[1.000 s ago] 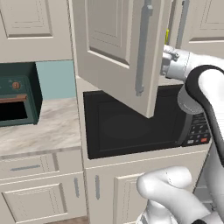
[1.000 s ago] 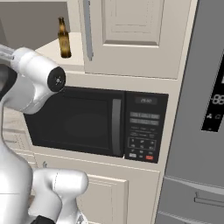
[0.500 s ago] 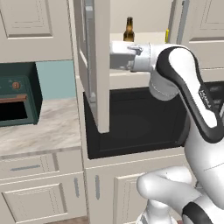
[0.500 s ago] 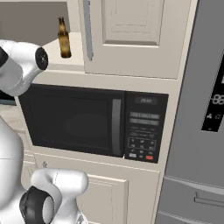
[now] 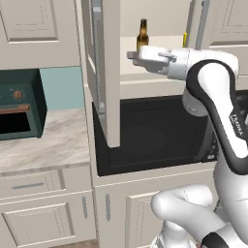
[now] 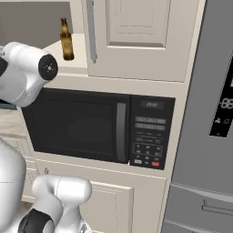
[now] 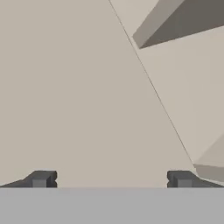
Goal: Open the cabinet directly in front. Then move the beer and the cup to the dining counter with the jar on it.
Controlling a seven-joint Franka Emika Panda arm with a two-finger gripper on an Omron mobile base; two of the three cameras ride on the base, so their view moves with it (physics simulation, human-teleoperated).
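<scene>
The cabinet's left door [image 5: 105, 72] stands swung out wide, edge-on to the left base view, while the right door [image 6: 136, 36] is shut. On the pale shelf [image 6: 68, 61] stands the beer [image 5: 142, 35] [image 6: 67, 40], upright. A thin yellow sliver of the cup [image 5: 184, 39] shows beside the right door's edge; the rest is hidden. My gripper [image 5: 131, 55] [image 7: 111, 179] reaches left at shelf height, just below and in front of the beer, close to the open door's inner face. It is open, with nothing between its fingertips [image 7: 41, 178]. The dining counter and the jar are out of view.
A black microwave [image 5: 155, 131] [image 6: 91, 123] is built in under the shelf. To the left a dark green oven [image 5: 19, 104] sits on a short marble worktop [image 5: 53, 138] over cream drawers. A grey fridge [image 6: 214, 113] stands at the right.
The left door has swung from half open to wide open. My hand moved left across the cabinet front, and the beer has come into the left base view.
</scene>
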